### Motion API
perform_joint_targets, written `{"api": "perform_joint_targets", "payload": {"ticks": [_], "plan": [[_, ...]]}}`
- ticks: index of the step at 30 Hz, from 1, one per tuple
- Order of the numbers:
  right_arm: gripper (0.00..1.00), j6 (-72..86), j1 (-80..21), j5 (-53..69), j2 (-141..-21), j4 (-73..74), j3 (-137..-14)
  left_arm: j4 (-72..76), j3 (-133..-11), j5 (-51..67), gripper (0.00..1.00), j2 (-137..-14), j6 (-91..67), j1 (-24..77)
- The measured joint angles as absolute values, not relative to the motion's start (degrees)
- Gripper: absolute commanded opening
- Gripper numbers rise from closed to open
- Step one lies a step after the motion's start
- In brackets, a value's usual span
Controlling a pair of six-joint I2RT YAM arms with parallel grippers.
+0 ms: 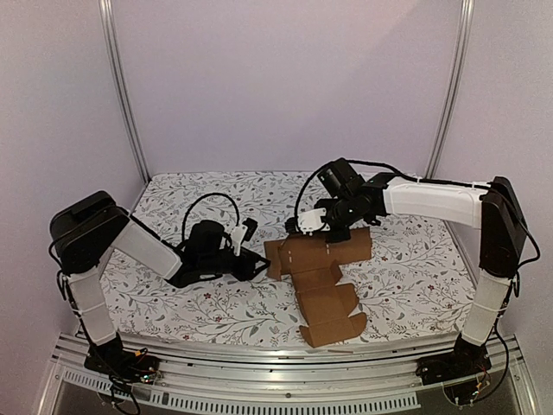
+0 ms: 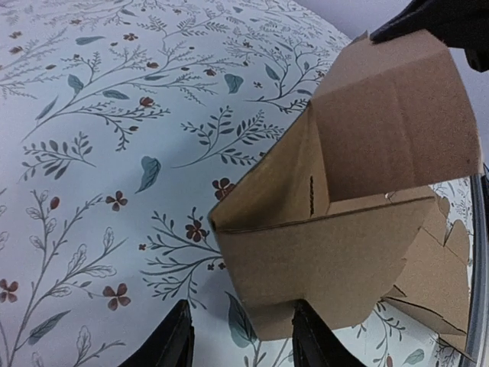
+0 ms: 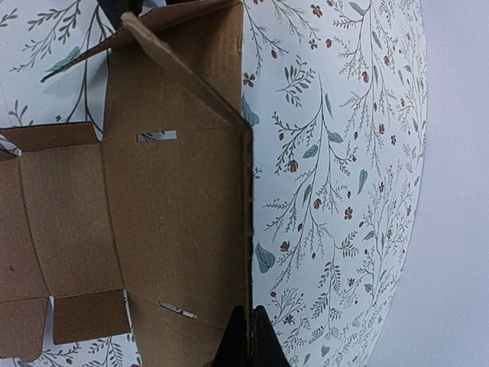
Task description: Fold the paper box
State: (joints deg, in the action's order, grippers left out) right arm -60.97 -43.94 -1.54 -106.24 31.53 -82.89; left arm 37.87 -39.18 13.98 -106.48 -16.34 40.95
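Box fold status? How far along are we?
Partly. Done: far panels of the plain brown cardboard box stand up as walls. In hand: right pincer pinches a raised panel's edge; left pincer open at a corner. Left: near flaps lie flat on the floral cloth.

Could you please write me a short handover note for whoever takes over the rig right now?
Left gripper: open, with a corner of the paper box just ahead of its fingers, not clamped.
Right gripper: shut, pinching the edge of a raised panel.
Paper box: mid-table on the flowered cloth. The near part lies flat and the far end is folded up.
Done: the far panels stand up.
Left: fold up the flat panels and tuck in the tabs.
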Motion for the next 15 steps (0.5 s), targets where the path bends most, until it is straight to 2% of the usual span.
{"api": "perform_joint_targets", "payload": {"ticks": [6, 15], "plan": [[0.00, -62.43, -44.53, -3.70, -106.24, 28.25, -80.64, 44.93, -39.51, 21.58, 0.45, -109.71, -16.12, 40.97], [0.00, -64.45, -44.80, -6.96, -106.24, 23.27, -77.10, 51.48, -41.54, 25.19, 0.42, -113.34, -16.82, 41.52]]}}
